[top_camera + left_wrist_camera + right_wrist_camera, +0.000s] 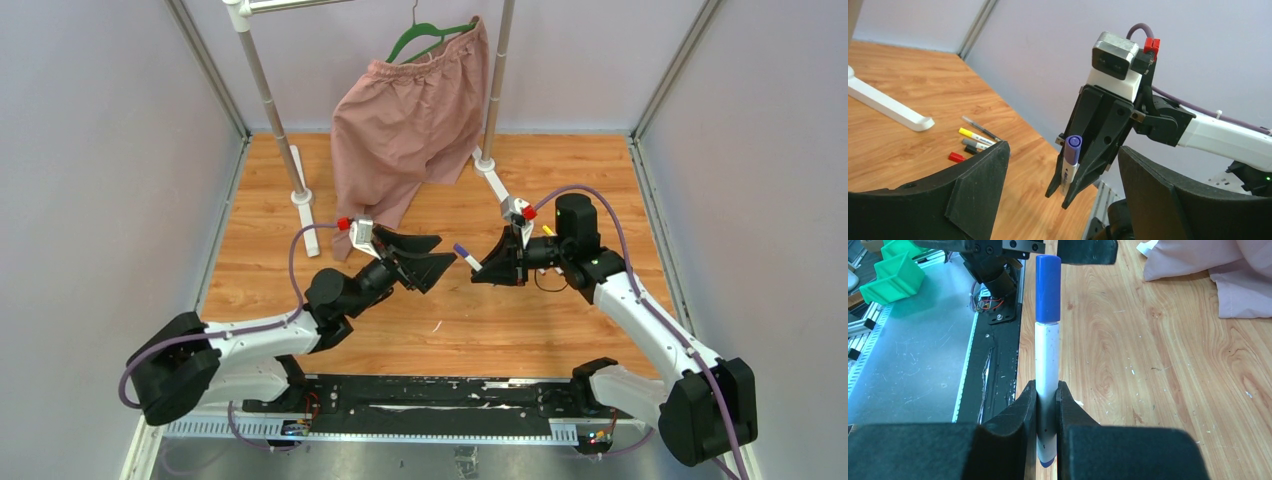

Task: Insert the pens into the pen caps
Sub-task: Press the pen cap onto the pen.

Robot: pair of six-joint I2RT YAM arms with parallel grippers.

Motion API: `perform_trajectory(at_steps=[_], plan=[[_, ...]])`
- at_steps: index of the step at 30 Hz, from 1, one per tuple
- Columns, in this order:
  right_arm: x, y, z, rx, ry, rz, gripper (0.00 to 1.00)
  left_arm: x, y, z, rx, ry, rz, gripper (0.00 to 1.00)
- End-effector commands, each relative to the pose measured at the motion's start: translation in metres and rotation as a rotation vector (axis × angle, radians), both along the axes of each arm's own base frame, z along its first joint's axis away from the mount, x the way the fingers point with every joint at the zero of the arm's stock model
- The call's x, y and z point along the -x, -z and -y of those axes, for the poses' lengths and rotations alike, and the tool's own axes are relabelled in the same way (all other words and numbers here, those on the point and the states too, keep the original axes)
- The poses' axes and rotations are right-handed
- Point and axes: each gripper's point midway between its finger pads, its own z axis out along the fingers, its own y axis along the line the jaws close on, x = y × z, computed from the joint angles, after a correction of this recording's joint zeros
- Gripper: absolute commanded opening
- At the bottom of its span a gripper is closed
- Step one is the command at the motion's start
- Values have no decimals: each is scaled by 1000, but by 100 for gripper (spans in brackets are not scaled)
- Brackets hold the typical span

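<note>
My right gripper (1047, 390) is shut on the white barrel of a pen (1047, 357) whose purple-blue cap (1048, 287) is on its free end. In the top view this pen (468, 257) points left toward my left gripper (445, 250). That gripper is open and holds nothing. In the left wrist view its fingers (978, 185) stand wide on either side of the capped pen (1071, 160). On the table behind lie a yellow-capped pen (975, 135), a grey-capped pen (973, 144), a thin black pen (980, 128), a loose red cap (955, 157) and a black cap (970, 149).
A clothes rack with pink shorts (405, 125) on a green hanger stands at the back, its white feet (305, 195) on the wooden table (560, 340). A black rail (430, 395) runs along the near edge. Green bins (893, 275) sit beyond it.
</note>
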Motion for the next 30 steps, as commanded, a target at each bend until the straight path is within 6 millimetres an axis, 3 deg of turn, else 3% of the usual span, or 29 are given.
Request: perform_trajectory(at_steps=[1, 10, 25, 30], plan=[[5, -12, 0, -20, -33, 30, 0, 2, -20, 12, 78, 67, 19, 82], [5, -13, 0, -22, -34, 32, 0, 1, -17, 33, 130, 152, -13, 66], [5, -12, 0, -20, -31, 30, 0, -2, -16, 37, 133, 152, -22, 51], [5, -12, 0, -20, -29, 30, 0, -2, -16, 39, 128, 157, -22, 40]])
